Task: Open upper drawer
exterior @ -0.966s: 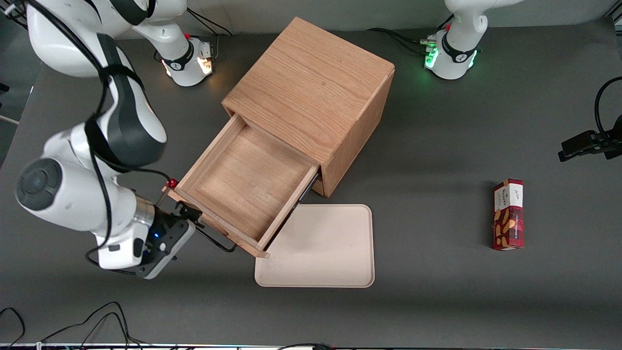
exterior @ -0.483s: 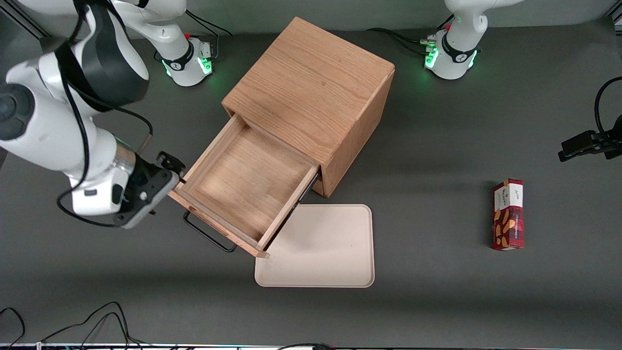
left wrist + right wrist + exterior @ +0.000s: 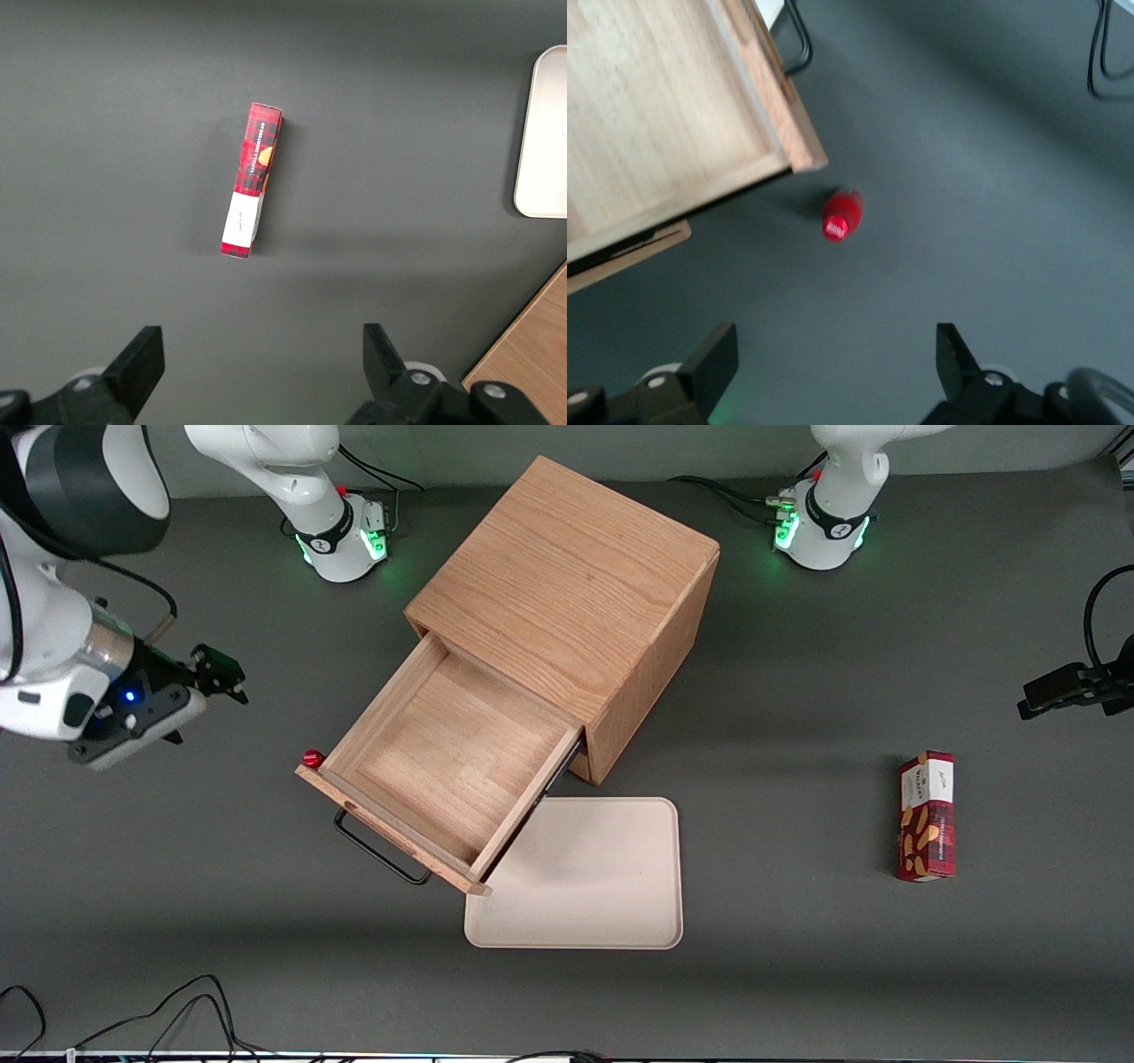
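The light oak cabinet stands mid-table with its upper drawer pulled far out, its wooden bottom bare. The drawer's thin black bar handle faces the front camera. My right gripper hangs open above the dark tabletop, well apart from the drawer, toward the working arm's end of the table and farther from the front camera than the handle. In the right wrist view the drawer's corner and handle show, with my gripper open and holding nothing.
A small red capped object stands on the table beside the drawer's front corner. A beige tray lies partly under the drawer. A red snack box lies toward the parked arm's end. Cables run along the front edge.
My gripper has drawn away from the drawer's handle, moving farther from the front camera and toward the working arm's end. The drawer stays pulled out where it was.
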Controlling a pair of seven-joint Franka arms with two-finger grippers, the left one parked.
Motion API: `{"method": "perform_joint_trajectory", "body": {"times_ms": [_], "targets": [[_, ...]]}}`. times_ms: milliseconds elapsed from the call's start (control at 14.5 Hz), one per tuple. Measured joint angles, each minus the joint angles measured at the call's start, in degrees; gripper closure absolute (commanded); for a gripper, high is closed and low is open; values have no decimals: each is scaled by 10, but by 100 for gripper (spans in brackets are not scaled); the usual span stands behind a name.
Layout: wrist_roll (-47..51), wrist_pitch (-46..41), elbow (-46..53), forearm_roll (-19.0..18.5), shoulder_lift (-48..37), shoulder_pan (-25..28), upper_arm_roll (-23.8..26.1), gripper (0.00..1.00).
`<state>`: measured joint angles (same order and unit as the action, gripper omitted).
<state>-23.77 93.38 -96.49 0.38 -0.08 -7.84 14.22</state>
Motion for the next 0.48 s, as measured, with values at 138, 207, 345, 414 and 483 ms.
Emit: {"method": "perform_joint_trajectory", "body": {"times_ms": [138,207,345,414,483], "targets": [[29,-23,-15,40,-37,-21,-1,0],[65,-31,-19,55,-50,-34,-2,0],[119,-46,-24,64,-64,-48,1,0],[131,-46,-26,64,-67,-49,9,0],[143,-46,-29,64,-71,-49,18,0]]}}
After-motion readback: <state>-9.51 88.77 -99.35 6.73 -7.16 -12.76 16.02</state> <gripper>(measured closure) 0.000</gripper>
